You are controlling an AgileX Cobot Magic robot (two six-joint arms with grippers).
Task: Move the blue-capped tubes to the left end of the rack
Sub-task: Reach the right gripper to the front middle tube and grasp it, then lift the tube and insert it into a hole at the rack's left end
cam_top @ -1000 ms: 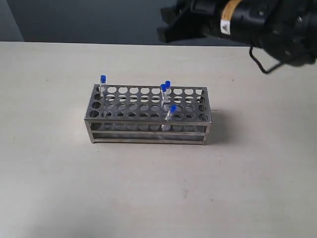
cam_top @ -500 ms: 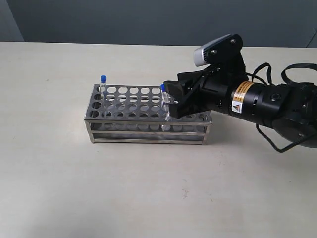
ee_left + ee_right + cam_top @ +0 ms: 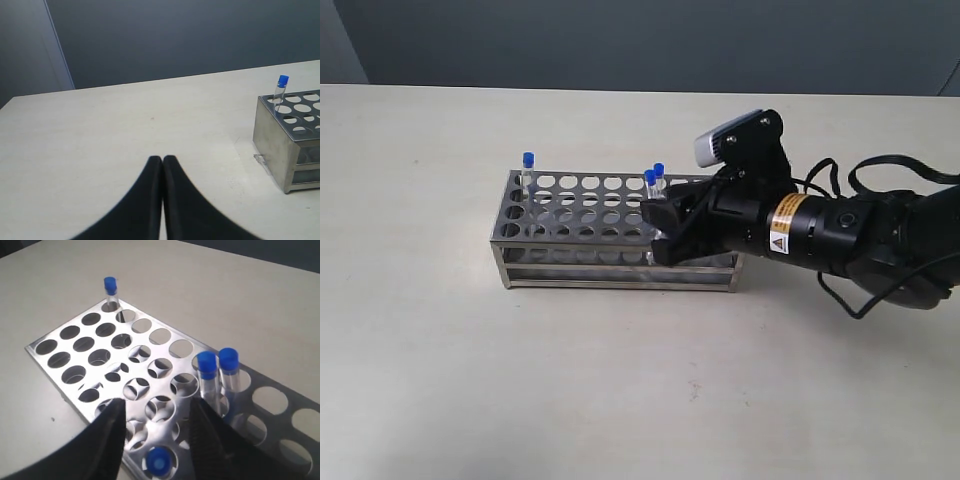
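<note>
The steel rack (image 3: 580, 215) stands mid-table. One blue-capped tube (image 3: 528, 162) sits in its back left corner hole, and two more (image 3: 654, 178) stand together right of centre. My right gripper (image 3: 660, 232) hovers over the rack's front right part and hides the fourth tube there. In the right wrist view that tube's blue cap (image 3: 157, 462) lies low between the open fingers (image 3: 112, 440) of the right gripper (image 3: 156, 402), untouched; the pair (image 3: 217, 362) and the corner tube (image 3: 110, 287) stand beyond. My left gripper (image 3: 162, 160) is shut, empty, off the rack's left end (image 3: 280, 145).
The pale table (image 3: 440, 380) surrounds the rack on all sides. A dark wall runs behind the table's far edge (image 3: 520, 86). The right arm's black body and cables (image 3: 860, 240) stretch over the table to the right of the rack.
The right arm has come down from the upper right corner to the rack, then shifted lower toward the front row. Its open fingers now cover the front tube. The tubes have not moved.
</note>
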